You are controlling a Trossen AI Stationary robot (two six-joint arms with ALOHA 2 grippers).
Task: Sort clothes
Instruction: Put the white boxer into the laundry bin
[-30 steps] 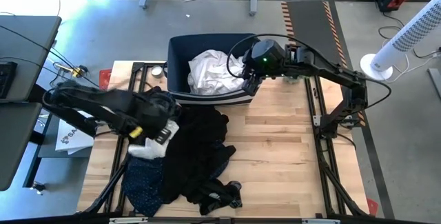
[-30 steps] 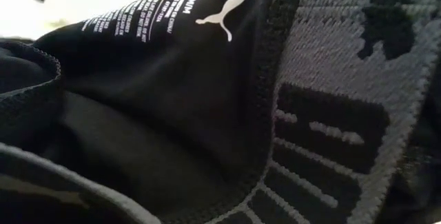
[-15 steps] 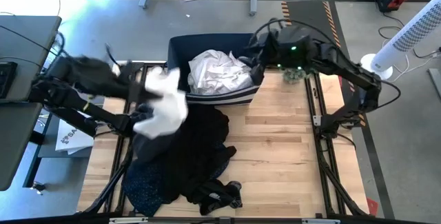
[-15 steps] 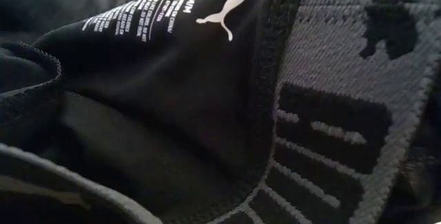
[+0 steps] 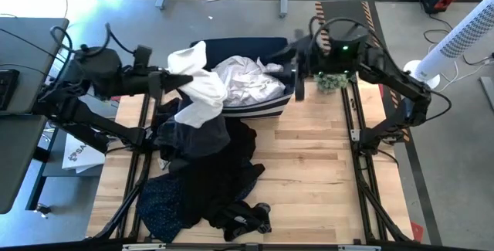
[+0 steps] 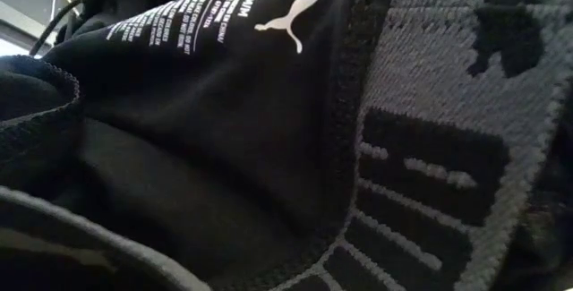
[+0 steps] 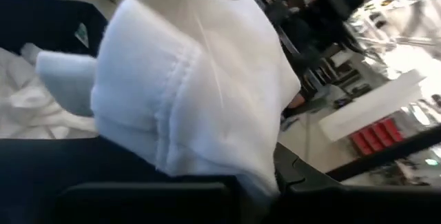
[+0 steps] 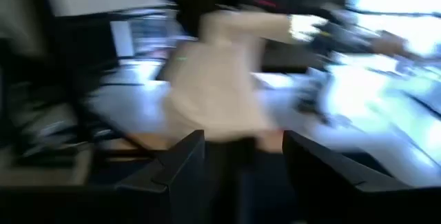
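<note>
My left gripper is shut on a white garment, held high beside the left wall of the navy bin. The garment fills the left wrist view. A dark grey cloth shows just below it. Several white clothes lie in the bin. Black clothes and a navy speckled garment lie piled on the table's left half. My right gripper is open and empty over the bin's right wall, as the right wrist view shows. My left gripper holds the white garment by a bunched part, coming level from the table's left. The cloth itself hides the fingers in the wrist view. The garment is lifted clear of the table and hangs slack below and past the gripper, toward the bin.
A black garment with a white cat logo and a grey waistband lies against the low camera and blocks that view. A small green thing sits right of the bin. Bare wood fills the table's right half.
My left gripper has risen from the pile at the table's left and swung toward the far edge and the bin, carrying the white garment up clear of the table. My right gripper has drawn back from over the bin's clothes toward its right wall.
</note>
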